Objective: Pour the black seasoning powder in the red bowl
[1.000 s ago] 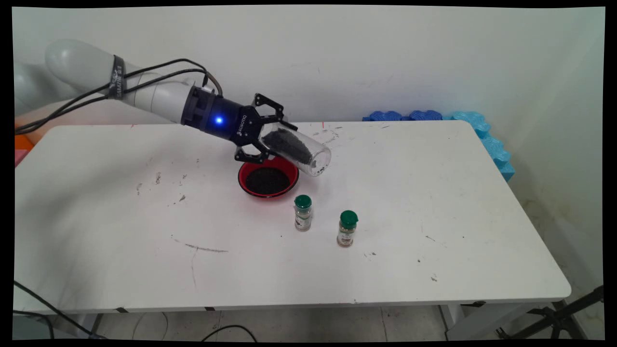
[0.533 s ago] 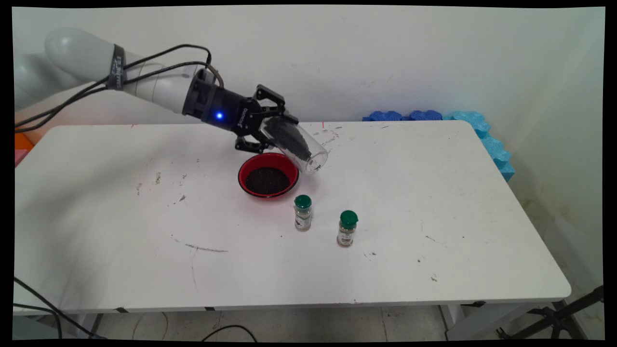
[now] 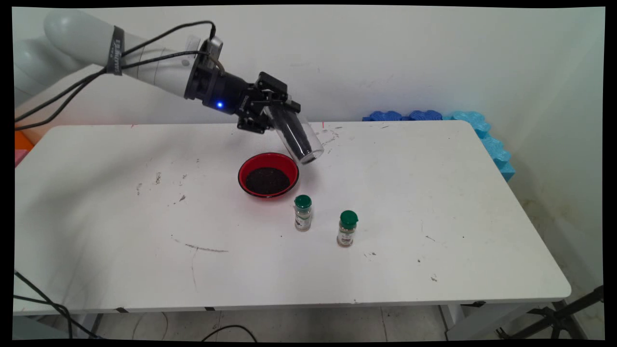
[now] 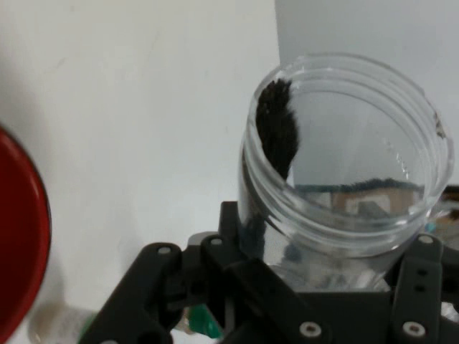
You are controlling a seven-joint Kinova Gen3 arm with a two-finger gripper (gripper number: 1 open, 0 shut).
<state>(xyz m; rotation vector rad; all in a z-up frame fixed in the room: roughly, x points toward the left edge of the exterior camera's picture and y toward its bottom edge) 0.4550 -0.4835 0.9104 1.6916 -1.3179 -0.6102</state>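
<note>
My gripper (image 3: 272,113) was up in the air over the far part of the white table (image 3: 434,202). It was pinching a clear jar (image 3: 295,136) near the closed end, with one finger (image 3: 277,91) on top and one below. In the hand view my gripper (image 4: 315,301) hugged the jar (image 4: 351,179) from both sides, and the jar's round open mouth faced the camera.

The jar was tipped. Its open mouth pointed down and to the right in the main view, and it hung well above the table without touching it. Black grainy stuff (image 3: 291,132) lay along the inside of the jar. In the hand view some of that black stuff (image 4: 276,136) stuck up the inner wall near the mouth.

A red bowl (image 3: 268,175) sat on the table below and a little left of the jar's mouth. It had dark grains in it too. In the hand view only the bowl's red edge (image 4: 21,244) showed on the left.

Nearer the front of the table stood two small spice bottles with green caps. One spice bottle (image 3: 302,213) stood close to the bowl. The other spice bottle (image 3: 347,228) stood a bit to the right of the first one. Both were upright and apart from each other.

Some blue foam pieces (image 3: 482,130) lay by the wall at the table's far right corner.
</note>
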